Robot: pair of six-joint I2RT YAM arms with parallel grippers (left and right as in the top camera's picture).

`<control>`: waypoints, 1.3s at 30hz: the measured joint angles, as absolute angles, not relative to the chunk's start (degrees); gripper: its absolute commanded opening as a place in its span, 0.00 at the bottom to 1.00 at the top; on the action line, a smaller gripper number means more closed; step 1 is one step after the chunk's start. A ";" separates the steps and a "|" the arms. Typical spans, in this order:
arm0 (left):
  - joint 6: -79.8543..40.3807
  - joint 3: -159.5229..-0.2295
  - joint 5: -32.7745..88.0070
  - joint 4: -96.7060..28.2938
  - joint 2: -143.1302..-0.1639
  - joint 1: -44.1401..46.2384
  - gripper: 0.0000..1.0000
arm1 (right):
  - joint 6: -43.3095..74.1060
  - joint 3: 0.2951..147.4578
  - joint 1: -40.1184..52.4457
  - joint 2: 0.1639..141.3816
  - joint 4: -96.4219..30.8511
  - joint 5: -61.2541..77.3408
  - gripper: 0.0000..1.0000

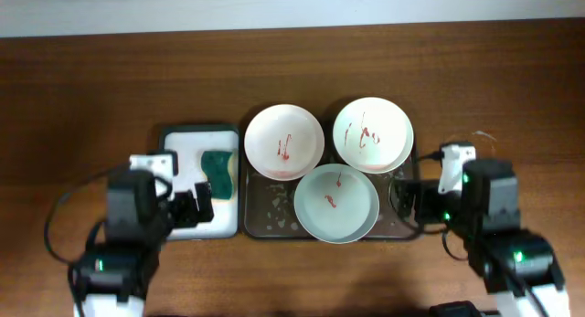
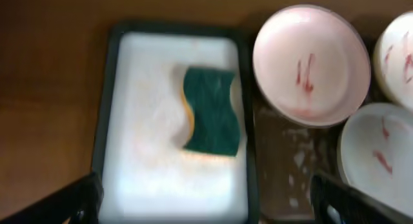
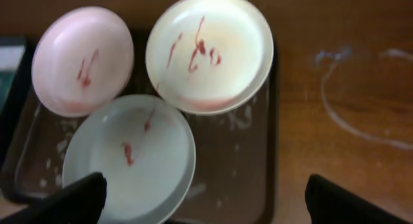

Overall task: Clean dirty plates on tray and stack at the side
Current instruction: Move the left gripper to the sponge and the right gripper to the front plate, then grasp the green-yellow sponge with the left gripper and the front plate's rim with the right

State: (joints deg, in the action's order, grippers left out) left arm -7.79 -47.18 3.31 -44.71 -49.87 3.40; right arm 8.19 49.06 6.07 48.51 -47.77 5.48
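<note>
While both gape wide and hold nothing, left pincer (image 1: 199, 207) hangs over small white tray (image 1: 187, 142) with green sponge (image 1: 218, 168), right pincer (image 1: 409, 198) at dark tray (image 1: 265, 216) edge; three sauce-smeared plates (image 1: 284, 141) sit on that sudsy tray, on brown worktop (image 1: 91, 98).

You have smooth, glossy plates (image 1: 284, 142) on a wet, sudsy tray (image 1: 263, 215); the table (image 1: 91, 89) is matt wood, the sponge (image 1: 218, 169) rough.
</note>
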 measured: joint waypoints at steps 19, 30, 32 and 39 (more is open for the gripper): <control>-8.19 -51.99 7.31 -25.76 -88.03 4.49 0.84 | 8.40 54.00 6.07 59.64 -50.98 13.04 0.99; -8.60 -51.99 2.37 -23.27 -96.09 8.62 0.45 | 8.38 54.00 6.07 59.66 -50.98 13.04 0.99; -8.60 -51.99 2.20 -23.31 -96.12 8.62 0.36 | 8.40 54.00 6.07 59.70 -51.00 13.04 0.99; -8.58 -52.99 1.43 -25.45 -97.17 8.73 0.00 | 8.47 54.13 6.07 66.94 -52.66 13.74 0.88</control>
State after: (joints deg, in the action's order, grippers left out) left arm -8.58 -52.99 1.43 -25.45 -97.17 8.73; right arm 8.47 54.13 6.07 66.94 -52.66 13.74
